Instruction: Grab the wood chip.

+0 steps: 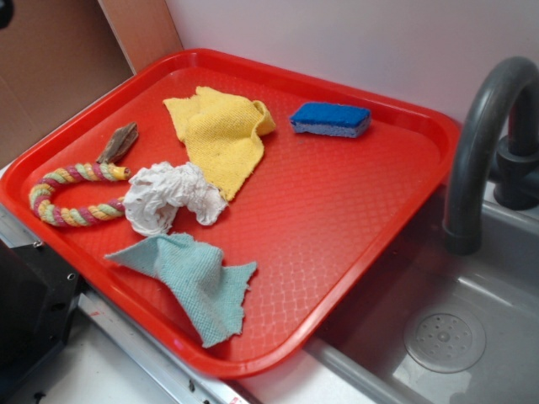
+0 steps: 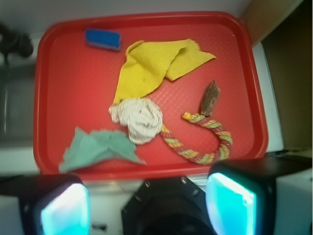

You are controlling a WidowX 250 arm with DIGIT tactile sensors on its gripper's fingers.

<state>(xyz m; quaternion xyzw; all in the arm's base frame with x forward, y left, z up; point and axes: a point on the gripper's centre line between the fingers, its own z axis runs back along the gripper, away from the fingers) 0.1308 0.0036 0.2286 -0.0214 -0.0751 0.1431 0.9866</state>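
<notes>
Item: wood chip (image 2: 210,98), on the red tray (image 2: 73,73), touching the rope toy (image 2: 205,139); your hand (image 2: 146,205) hangs released above the tray's edge, so you risk snagging rope.

A red tray (image 1: 370,210) lies beside a grey sink (image 1: 472,328) with a dark faucet (image 1: 480,143). On the tray, the wood chip (image 1: 118,142) rests near the far left edge, touching one end of the braided rope toy (image 1: 72,195), which curves in a loop beside a crumpled white cloth (image 1: 173,196). A yellow cloth (image 1: 221,135) lies behind the white one, a pale green cloth (image 1: 198,282) in front, and a blue sponge (image 1: 330,119) sits apart near the far rim.
</notes>
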